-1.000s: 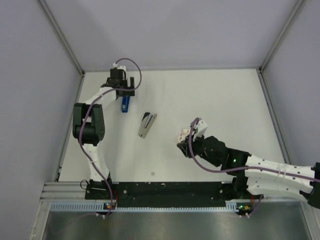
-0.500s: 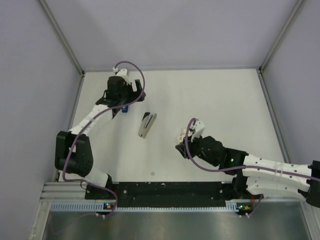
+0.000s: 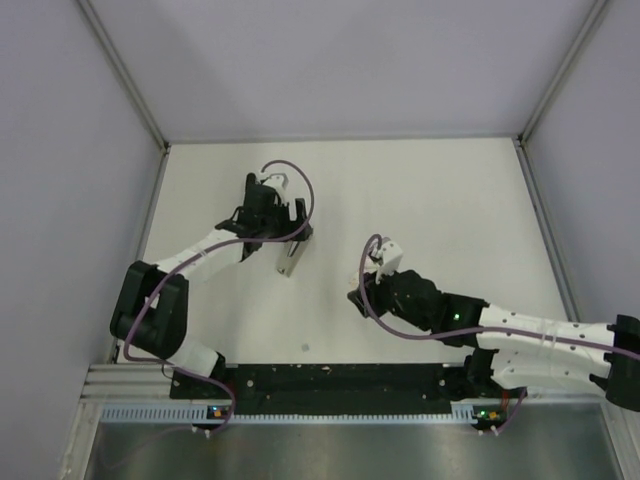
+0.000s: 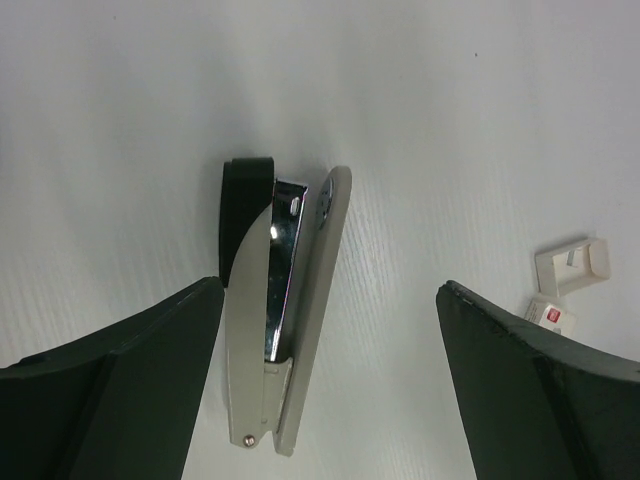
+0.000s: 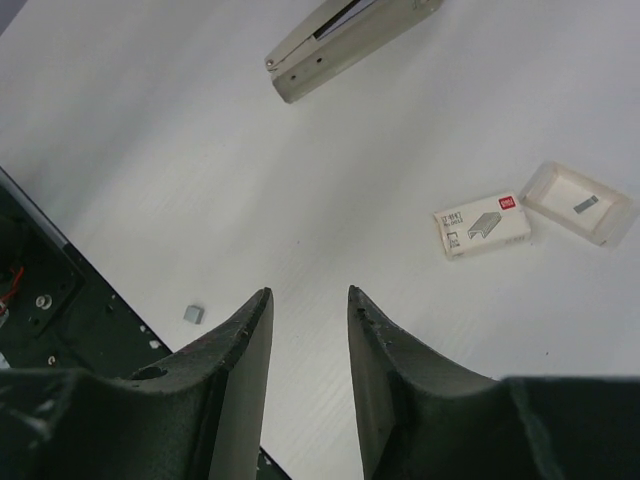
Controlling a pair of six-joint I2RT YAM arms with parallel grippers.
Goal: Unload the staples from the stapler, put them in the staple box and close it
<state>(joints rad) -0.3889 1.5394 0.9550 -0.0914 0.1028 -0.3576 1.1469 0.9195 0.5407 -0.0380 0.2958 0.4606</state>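
Plain white worktop (image 3: 450, 190), with the stapler (image 4: 248, 340) on its side near the middle. Left end effector (image 4: 330, 300) released, straddling it, not touching. Right end effector (image 5: 310, 295) slightly parted, empty. Looks like pre-grasp; needs lowering and clamping the body next.

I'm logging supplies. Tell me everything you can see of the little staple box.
The staple box is a small flat white card carton with a red label at one corner and a grey drawing of a staple block on its top face. It looks closed and lies flat on the table, not held. An open whitish tray holding a short grey strip sits by its labelled end; contact is unclear.
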